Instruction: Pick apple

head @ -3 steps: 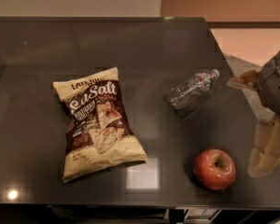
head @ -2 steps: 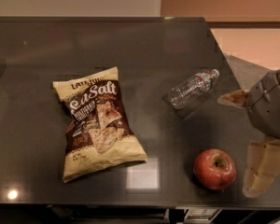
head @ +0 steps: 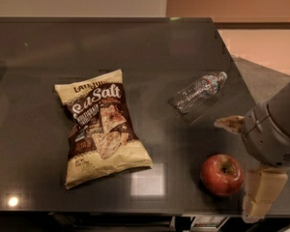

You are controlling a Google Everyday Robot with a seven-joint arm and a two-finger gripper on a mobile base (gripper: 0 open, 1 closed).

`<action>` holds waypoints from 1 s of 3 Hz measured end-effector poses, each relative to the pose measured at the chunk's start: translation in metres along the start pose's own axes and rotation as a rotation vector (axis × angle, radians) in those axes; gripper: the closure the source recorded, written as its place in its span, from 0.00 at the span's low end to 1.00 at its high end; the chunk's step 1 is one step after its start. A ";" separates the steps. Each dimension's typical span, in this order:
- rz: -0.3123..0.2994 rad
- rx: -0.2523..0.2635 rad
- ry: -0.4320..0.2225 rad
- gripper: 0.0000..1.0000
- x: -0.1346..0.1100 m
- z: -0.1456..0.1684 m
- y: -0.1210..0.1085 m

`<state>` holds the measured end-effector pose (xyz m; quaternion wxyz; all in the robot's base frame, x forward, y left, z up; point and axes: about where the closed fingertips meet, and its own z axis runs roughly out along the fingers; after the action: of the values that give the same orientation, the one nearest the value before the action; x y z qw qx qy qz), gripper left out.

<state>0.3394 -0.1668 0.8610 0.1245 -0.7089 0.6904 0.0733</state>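
Apple [head: 222,174] sits in the lower right of the frame, close to the near edge of the dark table [head: 150,47], resting alone with its stem dimple turned up; being round, it has no long axis to line up with, so any approach angle should serve. The gripper [head: 237,169] is at the right edge of the frame, and the apple lies just to its left, near it but not touching as far as I can see. Its fingers [head: 229,123] are spread wide and hold nothing, one reaching left above the apple in the picture, the other hanging down just right of it, so the fruit looks roughly framed between them. I'd judge the coming move to be a short push leftward and down to bring the fruit inside. Further out, a clear water bottle [head: 199,91] lies on its side up and left of the gripper, and a chip bag [head: 100,127] lies flat well apart at centre left. Compared with a second ago, the gripper has dropped lower and closed in on the apple, while apple, bottle and bag have not moved
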 end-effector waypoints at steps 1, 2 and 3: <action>-0.008 -0.003 -0.010 0.18 0.001 0.009 0.004; -0.015 -0.012 -0.017 0.41 0.002 0.012 0.007; -0.019 -0.015 -0.026 0.64 -0.001 0.009 0.008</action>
<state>0.3323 -0.1639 0.8522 0.1288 -0.7154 0.6813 0.0863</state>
